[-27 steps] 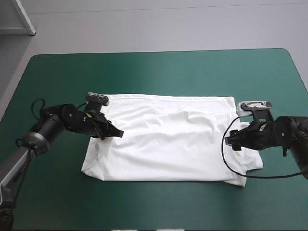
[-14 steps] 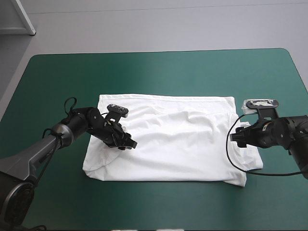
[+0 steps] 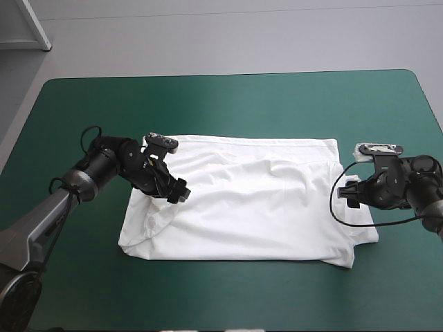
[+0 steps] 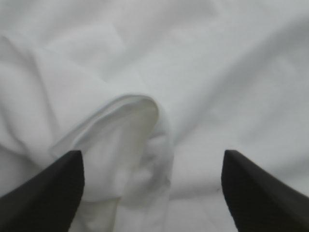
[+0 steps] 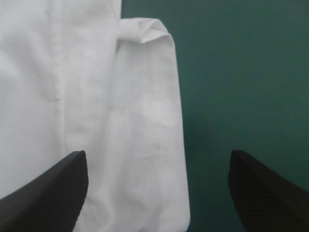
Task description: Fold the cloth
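My left gripper (image 3: pixel 181 193), which had reached farther in over the T-shirt (image 3: pixel 263 207) just before, has drawn back a little toward the far left of the table (image 3: pixel 228 104). A raised pucker (image 3: pixel 156 223) has formed in the cloth near its left edge, which lay flatter earlier. My right gripper (image 3: pixel 348 196) has slid outward toward the table's right edge.

The left arm (image 3: pixel 104 160) and right arm (image 3: pixel 408 187) are black, with rounded, barrel-like housings just behind the left gripper (image 3: pixel 181 194) and right gripper (image 3: pixel 348 197). Farther back, the left arm's link is grey. The fingers (image 4: pixel 48 198) are broad matte-black fins.
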{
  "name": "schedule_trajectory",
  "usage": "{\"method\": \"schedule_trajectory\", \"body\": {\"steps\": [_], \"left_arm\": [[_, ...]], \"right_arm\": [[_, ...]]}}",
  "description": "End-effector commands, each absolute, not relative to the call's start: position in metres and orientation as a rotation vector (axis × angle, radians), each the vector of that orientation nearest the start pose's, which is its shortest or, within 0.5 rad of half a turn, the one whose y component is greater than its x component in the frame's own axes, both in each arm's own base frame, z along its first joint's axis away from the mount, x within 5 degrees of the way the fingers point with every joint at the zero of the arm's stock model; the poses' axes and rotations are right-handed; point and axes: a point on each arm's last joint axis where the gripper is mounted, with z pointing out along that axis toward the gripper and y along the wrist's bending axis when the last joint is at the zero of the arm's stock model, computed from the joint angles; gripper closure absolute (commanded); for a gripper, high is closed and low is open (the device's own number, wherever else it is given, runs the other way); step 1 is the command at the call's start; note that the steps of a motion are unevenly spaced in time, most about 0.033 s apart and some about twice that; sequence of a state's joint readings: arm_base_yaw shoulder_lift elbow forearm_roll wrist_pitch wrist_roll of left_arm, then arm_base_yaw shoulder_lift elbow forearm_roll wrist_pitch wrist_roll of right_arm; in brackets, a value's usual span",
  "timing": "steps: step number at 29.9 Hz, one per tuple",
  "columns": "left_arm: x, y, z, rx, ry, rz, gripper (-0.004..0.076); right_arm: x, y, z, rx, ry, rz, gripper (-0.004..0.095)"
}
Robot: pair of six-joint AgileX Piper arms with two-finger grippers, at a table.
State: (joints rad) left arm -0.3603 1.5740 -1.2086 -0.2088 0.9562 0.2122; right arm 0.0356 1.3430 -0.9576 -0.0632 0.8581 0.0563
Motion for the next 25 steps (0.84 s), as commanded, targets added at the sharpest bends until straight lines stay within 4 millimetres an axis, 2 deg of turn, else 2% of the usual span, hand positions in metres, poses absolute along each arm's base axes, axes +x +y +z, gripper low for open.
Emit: {"method": "schedule_trajectory", "body": {"steps": [1, 4, 10, 15, 18, 20, 25], "left_arm": [[0.285, -0.121, 0.329, 0.605, 2.594, -0.255, 0.0152], [0.28, -0.118, 0.359, 0.591, 2.517, -0.255, 0.0152], [0.267, -0.112, 0.406, 0.553, 2.387, -0.251, 0.0152], [0.263, -0.105, 0.422, 0.536, 2.334, -0.188, 0.0152], [0.264, -0.101, 0.423, 0.498, 2.34, -0.148, 0.0157], [0.265, -0.1, 0.423, 0.497, 2.339, -0.132, 0.0157], [0.265, -0.098, 0.423, 0.471, 2.342, -0.106, 0.0157]], "right_arm": [[0.27, -0.008, 0.274, 0.024, 2.664, -0.077, 0.0171], [0.28, -0.015, 0.261, 0.055, 2.691, -0.048, 0.0171], [0.295, -0.021, 0.23, 0.085, 2.777, 0.003, 0.0171], [0.301, -0.021, 0.215, 0.092, 2.814, 0.024, 0.0187], [0.3, -0.02, 0.214, 0.103, 2.827, 0.041, 0.0302], [0.299, -0.02, 0.214, 0.105, 2.836, 0.044, 0.0437], [0.295, -0.019, 0.209, 0.1, 2.857, 0.044, 0.0849]]}}
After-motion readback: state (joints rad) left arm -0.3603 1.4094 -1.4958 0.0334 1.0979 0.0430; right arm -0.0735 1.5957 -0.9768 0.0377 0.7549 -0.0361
